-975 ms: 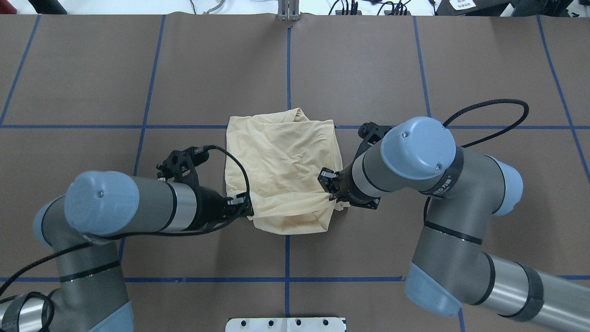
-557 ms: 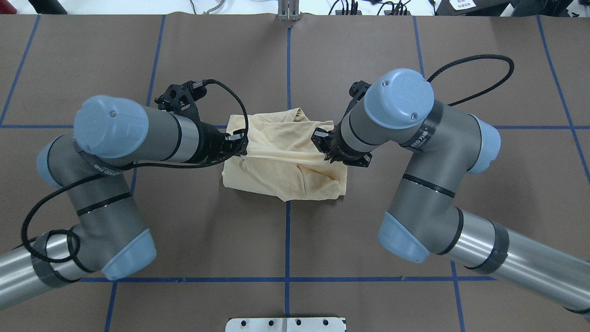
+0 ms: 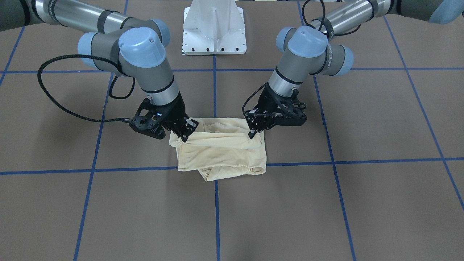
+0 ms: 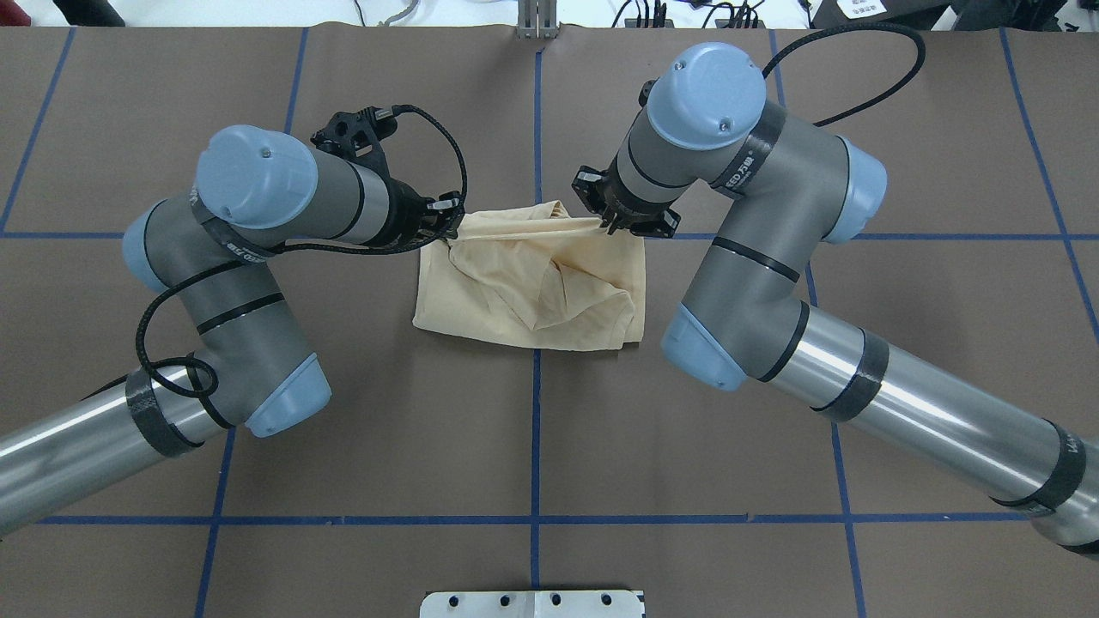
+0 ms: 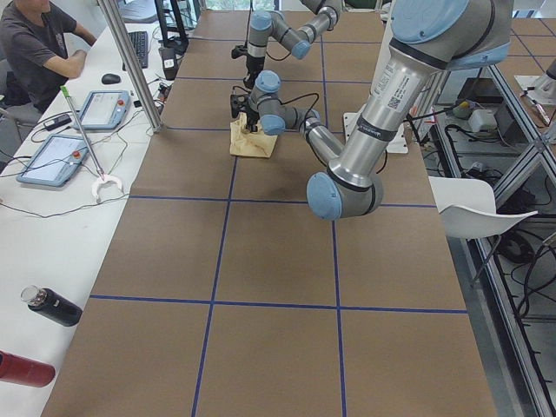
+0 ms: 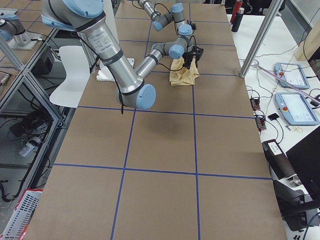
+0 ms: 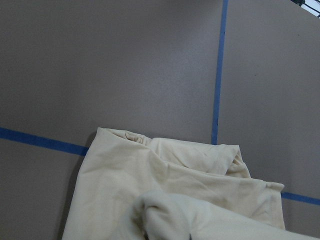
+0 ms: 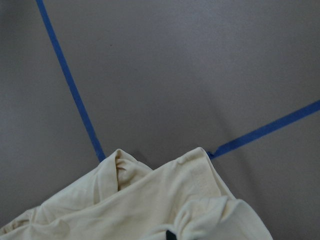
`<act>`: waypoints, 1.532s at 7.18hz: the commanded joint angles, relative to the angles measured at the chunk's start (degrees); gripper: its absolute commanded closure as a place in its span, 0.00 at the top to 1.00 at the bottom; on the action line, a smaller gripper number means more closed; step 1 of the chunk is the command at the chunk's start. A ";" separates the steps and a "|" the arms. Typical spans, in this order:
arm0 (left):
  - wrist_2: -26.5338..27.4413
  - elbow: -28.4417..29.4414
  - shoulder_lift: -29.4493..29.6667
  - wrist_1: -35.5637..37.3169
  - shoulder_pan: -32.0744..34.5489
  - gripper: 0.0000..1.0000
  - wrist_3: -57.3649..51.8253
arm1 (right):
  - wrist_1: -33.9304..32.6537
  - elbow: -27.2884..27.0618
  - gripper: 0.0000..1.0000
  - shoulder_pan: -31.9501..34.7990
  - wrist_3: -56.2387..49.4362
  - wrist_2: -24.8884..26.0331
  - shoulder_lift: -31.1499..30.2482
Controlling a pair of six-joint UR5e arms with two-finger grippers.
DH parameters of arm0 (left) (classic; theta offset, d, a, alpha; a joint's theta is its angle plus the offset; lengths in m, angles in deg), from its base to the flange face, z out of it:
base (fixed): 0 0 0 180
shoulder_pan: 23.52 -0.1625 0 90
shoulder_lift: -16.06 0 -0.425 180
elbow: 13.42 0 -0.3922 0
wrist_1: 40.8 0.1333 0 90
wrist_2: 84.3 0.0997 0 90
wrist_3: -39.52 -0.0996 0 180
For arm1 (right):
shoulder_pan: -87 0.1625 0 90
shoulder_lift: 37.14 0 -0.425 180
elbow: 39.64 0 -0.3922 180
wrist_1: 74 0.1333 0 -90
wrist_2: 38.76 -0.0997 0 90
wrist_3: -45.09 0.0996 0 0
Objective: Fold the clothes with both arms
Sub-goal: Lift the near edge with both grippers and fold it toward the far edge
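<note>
Here, left gripper (image 4: 452,230) and right gripper (image 4: 606,225) (both closed) pinch T-shirt (image 4: 524,287).

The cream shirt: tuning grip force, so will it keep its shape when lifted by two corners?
Probably floppy: the shirt creases and droops between the left end effector and right end effector. Likely light: small pinches at two corners seem to carry its edge.

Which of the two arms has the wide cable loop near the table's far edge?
The right arm; its cable arcs wide, whereas the left arm's curls tightly by its wrist.
</note>
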State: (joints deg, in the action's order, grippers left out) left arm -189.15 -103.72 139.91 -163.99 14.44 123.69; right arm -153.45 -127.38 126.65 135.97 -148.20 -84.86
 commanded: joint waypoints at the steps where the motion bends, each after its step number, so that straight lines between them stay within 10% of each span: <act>1: 0.00 1.61 0.16 -1.08 0.35 0.00 -0.23 | 3.25 7.29 0.00 0.26 -0.09 0.19 3.66; 5: 0.00 4.15 1.22 -3.71 0.00 0.01 0.39 | 6.24 11.45 0.00 0.17 0.00 -0.16 5.27; 6: 0.00 5.12 1.48 -3.98 0.00 0.62 0.39 | 6.24 11.54 0.14 0.26 0.43 -0.25 5.18; 7: 0.17 5.22 1.48 -4.07 0.00 0.99 0.56 | 6.33 11.72 0.55 0.35 0.44 -0.25 4.75; 8: 0.17 5.22 1.48 -3.99 0.09 1.00 1.34 | 6.24 11.89 0.99 0.78 0.35 -0.07 4.48; 11: -0.18 5.13 0.78 -3.64 3.42 1.00 -0.05 | 6.24 11.46 1.00 3.07 -1.40 -1.65 4.38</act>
State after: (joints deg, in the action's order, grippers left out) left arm -189.14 -98.53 141.12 -167.82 16.59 124.31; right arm -147.19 -115.55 129.01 135.53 -149.09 -80.71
